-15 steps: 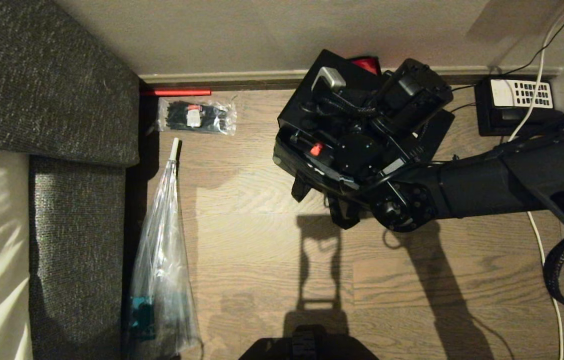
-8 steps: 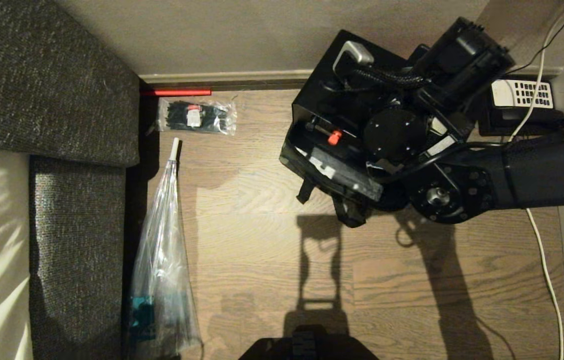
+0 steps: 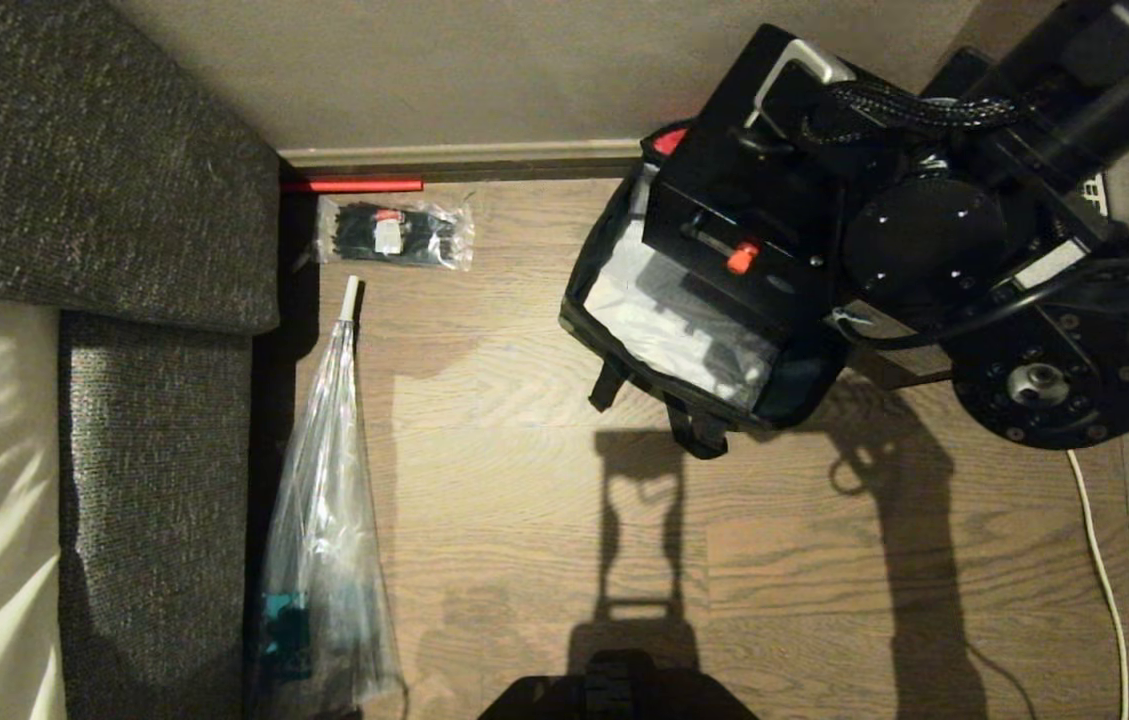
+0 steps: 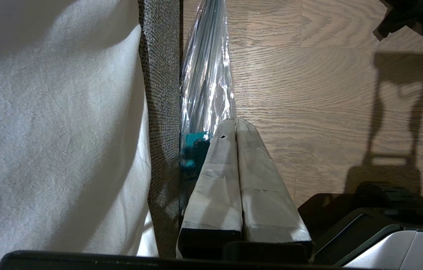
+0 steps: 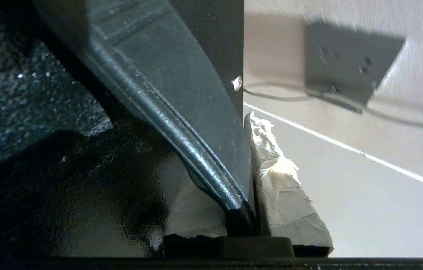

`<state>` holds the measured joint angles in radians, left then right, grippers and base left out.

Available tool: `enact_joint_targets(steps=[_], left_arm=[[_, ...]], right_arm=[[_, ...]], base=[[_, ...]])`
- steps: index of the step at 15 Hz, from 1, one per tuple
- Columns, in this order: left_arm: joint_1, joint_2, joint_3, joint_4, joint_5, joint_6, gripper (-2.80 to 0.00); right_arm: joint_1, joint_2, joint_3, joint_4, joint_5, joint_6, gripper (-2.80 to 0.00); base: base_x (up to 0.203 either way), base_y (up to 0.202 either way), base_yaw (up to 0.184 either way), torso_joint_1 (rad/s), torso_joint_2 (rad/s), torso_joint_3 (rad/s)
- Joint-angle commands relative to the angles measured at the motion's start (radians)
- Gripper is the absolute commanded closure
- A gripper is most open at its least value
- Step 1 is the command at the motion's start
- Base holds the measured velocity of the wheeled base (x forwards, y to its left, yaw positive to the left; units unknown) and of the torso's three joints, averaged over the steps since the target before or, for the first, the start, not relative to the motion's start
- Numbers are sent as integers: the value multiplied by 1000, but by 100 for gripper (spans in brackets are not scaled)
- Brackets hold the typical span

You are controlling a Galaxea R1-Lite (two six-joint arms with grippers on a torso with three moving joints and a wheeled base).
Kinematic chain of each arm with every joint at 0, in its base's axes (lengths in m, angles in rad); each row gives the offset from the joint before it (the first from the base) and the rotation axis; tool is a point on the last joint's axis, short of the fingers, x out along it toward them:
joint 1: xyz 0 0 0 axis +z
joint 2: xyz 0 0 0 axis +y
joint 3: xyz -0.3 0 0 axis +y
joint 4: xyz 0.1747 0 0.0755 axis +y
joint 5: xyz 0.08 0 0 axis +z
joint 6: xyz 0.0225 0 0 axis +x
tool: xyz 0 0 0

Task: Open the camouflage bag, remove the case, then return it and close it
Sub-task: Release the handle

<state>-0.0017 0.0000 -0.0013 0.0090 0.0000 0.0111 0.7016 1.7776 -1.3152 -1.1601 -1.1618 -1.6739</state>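
Note:
The camouflage bag (image 3: 640, 374) stands open on the wood floor by the wall, its silvery-grey interior showing and a bit of red lid lining (image 3: 666, 140) at its far edge. The case (image 3: 714, 200), flat and black with a red-orange spot (image 3: 742, 257) on its edge, hangs tilted above the bag's far right part. My right arm (image 3: 924, 240) reaches in from the right and hides the fingers in the head view. In the right wrist view my right gripper (image 5: 243, 129) is shut on the case (image 5: 181, 75). My left gripper (image 4: 235, 122) is shut and empty, parked beside the sofa.
A dark sofa (image 3: 94, 150) fills the left side. A folded clear plastic umbrella (image 3: 324, 520) lies along it, with a small packet of black ties (image 3: 394, 232) near the wall. A white cable (image 3: 1109, 600) runs down the right; the desk phone (image 3: 1096, 190) is mostly hidden by the arm.
My right arm has risen and swung right with the case, lifting it out of the bag. The bag's silvery inside, covered before, now shows. The left arm has not moved.

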Motion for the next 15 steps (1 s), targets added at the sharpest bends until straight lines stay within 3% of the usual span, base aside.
enact_joint_targets(steps=[1, 15], left_arm=[[0, 0, 0, 0, 1, 0, 0], [0, 0, 0, 0, 0, 0, 0]], right_arm=[[-43, -78, 54, 1, -6, -8, 0], [-435, -301, 340, 2, -4, 51, 0]], base=[[0, 0, 0, 0, 0, 0], [0, 0, 0, 0, 0, 0]])
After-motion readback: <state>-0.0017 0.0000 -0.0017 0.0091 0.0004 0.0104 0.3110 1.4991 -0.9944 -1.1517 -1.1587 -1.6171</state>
